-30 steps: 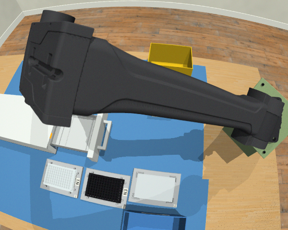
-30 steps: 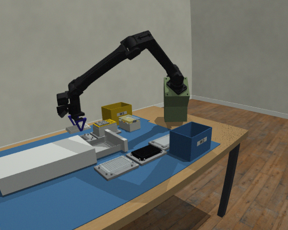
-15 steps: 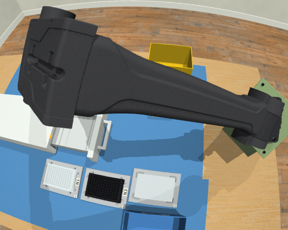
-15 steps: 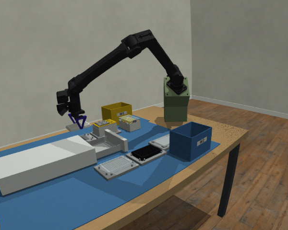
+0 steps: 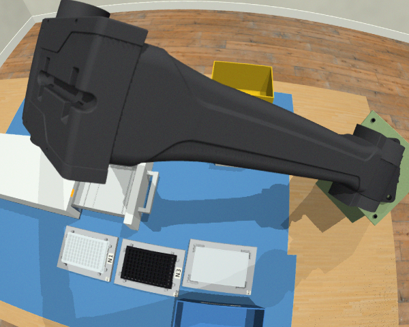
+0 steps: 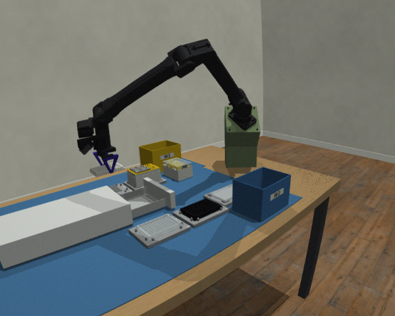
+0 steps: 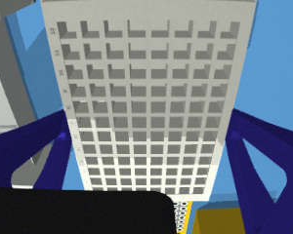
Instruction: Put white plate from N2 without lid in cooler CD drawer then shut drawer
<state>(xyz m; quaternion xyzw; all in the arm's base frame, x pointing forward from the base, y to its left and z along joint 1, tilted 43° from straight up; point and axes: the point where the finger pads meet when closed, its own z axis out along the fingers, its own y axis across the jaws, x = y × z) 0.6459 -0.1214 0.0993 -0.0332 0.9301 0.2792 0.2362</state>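
Wrist view shows the tool (image 7: 146,146) clenched on the white plate (image 7: 146,92), its blue fingers pressing the plate's two long sides, wells facing up. From the exterior view the tool (image 6: 105,165) carries the plate (image 6: 101,168) in the air, beyond the far side of the cooler CD (image 6: 54,217), above the blue mat (image 6: 89,272) on the worktop (image 6: 313,184). CD's drawer (image 6: 150,197) stands pulled out, its bar handle (image 5: 150,191) toward the arm's base, and an amber lamp (image 5: 72,192) glows on the cooler's front
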